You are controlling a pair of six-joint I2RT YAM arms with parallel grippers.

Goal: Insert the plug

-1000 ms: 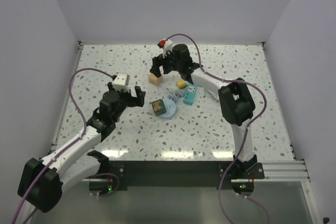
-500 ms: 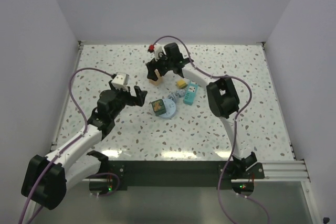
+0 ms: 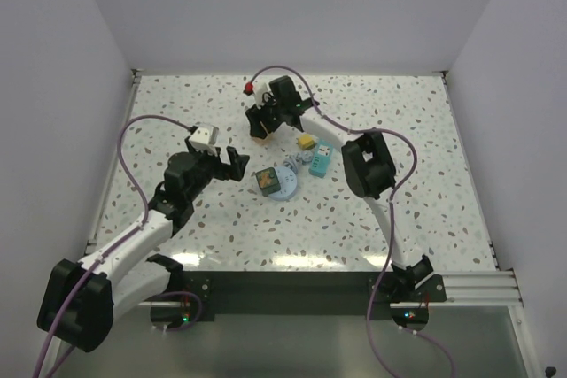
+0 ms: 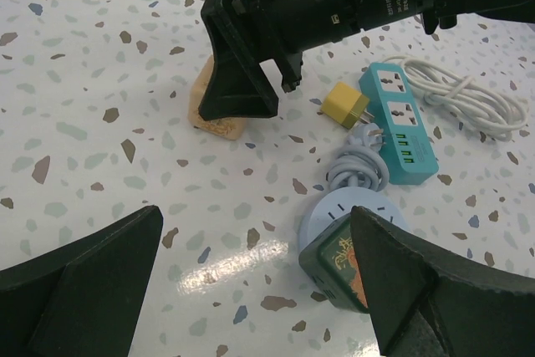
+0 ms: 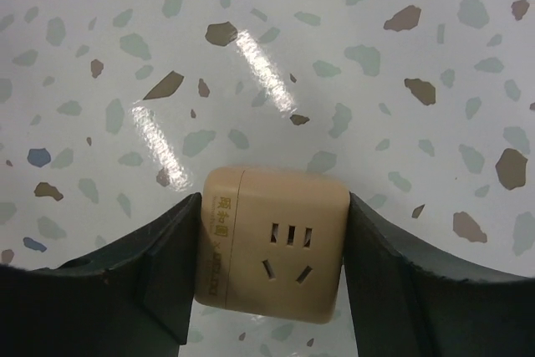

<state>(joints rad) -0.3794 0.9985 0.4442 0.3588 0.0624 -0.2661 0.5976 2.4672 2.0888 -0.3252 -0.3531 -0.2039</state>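
The dark green plug [image 3: 265,181] sits on a round light-blue socket [image 3: 285,180] at mid-table. In the left wrist view the plug [image 4: 334,263] is partly hidden behind my right finger. My left gripper [image 3: 229,165] is open and empty, just left of the plug and above the table [image 4: 255,227]. My right gripper [image 3: 263,119] is at the far middle, pointing down. Its fingers [image 5: 167,265] press both sides of a tan-orange cube [image 5: 272,252] with socket holes on top. That cube [image 4: 213,119] rests on the table.
A small yellow block [image 3: 306,142] and a teal power strip [image 3: 321,161] lie right of the tan cube. A grey cord [image 4: 355,169] coils by the round socket, and a white cable [image 4: 468,98] lies beyond the strip. White walls enclose the speckled table [image 3: 425,183].
My right gripper has swung left and come down over the tan-orange cube, its fingers now against the cube's sides. My left gripper has barely moved.
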